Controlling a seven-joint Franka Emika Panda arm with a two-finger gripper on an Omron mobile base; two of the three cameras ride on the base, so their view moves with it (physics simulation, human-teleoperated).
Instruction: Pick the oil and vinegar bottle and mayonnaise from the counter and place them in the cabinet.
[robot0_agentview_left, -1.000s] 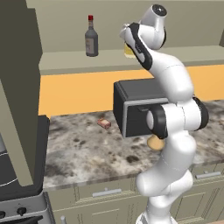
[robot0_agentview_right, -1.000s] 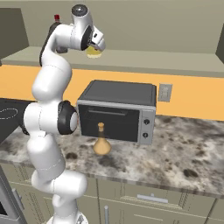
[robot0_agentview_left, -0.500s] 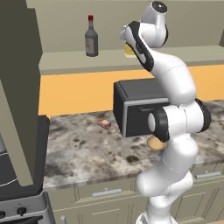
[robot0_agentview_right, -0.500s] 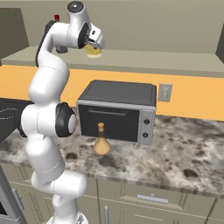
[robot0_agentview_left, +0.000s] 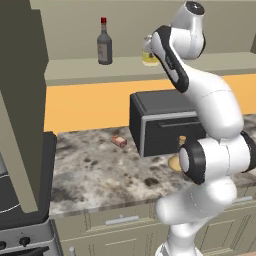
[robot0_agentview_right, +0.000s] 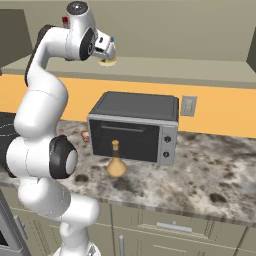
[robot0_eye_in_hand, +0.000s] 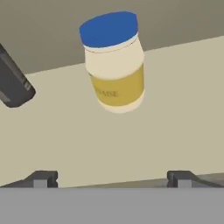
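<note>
One mayonnaise jar (robot0_eye_in_hand: 114, 61), one amber flask (robot0_agentview_right: 116, 161), one dark bottle (robot0_agentview_left: 104, 43).

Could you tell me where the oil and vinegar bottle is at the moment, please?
The oil and vinegar bottle stands upright on the counter, just in front of the black oven near its left end in the right base view.

Light is even and soft across all three views — flat rendered shading with no clear single source. The tabletop (robot0_agentview_left: 100, 170) carries only faint, diffuse dark patches beneath the black appliance (robot0_agentview_right: 135, 127). No glare shows on the white arm beyond mild gradients. The base views are sharp, with no edge distortion. The hand view is softer — the label of the mayonnaise (robot0_eye_in_hand: 114, 61) reads blurred.
</note>
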